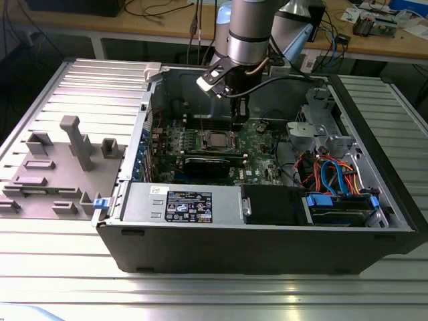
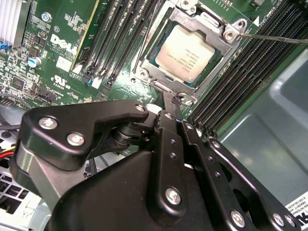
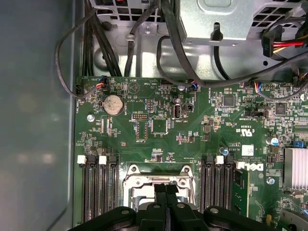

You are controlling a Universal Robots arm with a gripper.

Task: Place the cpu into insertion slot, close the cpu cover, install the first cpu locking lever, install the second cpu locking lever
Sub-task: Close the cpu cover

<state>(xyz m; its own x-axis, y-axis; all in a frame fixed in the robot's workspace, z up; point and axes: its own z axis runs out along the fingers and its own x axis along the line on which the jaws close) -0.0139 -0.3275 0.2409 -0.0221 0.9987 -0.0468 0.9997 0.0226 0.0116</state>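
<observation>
The cpu (image 2: 187, 50), silver-topped, lies flat in the insertion slot (image 2: 143, 73) on the green motherboard. The silver cpu cover (image 2: 211, 21) lies down around it, and the chip shows through its window. A thin locking lever (image 2: 274, 37) runs from the socket's corner out over the black memory slots. My gripper (image 2: 176, 102) hangs just above the socket's edge with its black fingers (image 3: 160, 202) pressed together and nothing visibly between them. In the exterior view the gripper (image 1: 237, 124) stands just to the right of the cpu (image 1: 217, 140).
The open computer case (image 1: 267, 234) lies on a ribbed metal table. Black memory slots (image 2: 120, 43) flank the socket. A long black card (image 1: 212, 164) lies in front of it. Cables and a drive bay (image 1: 334, 180) fill the exterior view's right. Grey fixtures (image 1: 73, 144) stand on the left.
</observation>
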